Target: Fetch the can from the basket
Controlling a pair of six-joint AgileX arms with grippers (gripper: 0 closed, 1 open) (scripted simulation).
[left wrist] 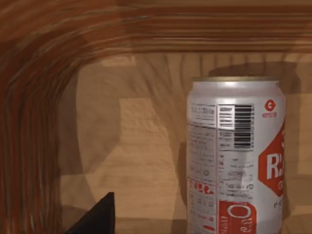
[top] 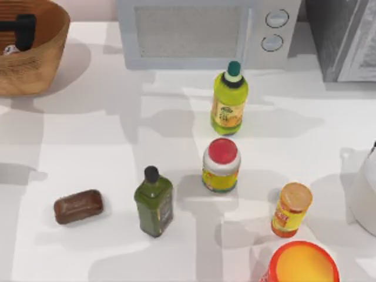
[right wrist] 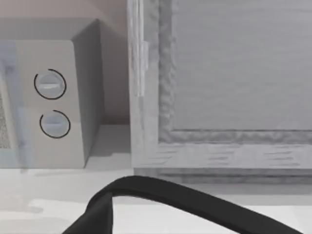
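Reaching into basket (top: 41, 53), left tool (top: 23, 30) half-hidden; can (left wrist: 236, 156) cropped.

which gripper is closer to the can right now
Left. The left gripper is down inside the basket, with the can right in front of its wrist camera. The right arm is parked at the table's right edge, far away.

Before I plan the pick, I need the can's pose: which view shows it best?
The left wrist view: the can lies on its side, label and barcode facing the camera, inside the basket. The top view catches just a pale sliver.
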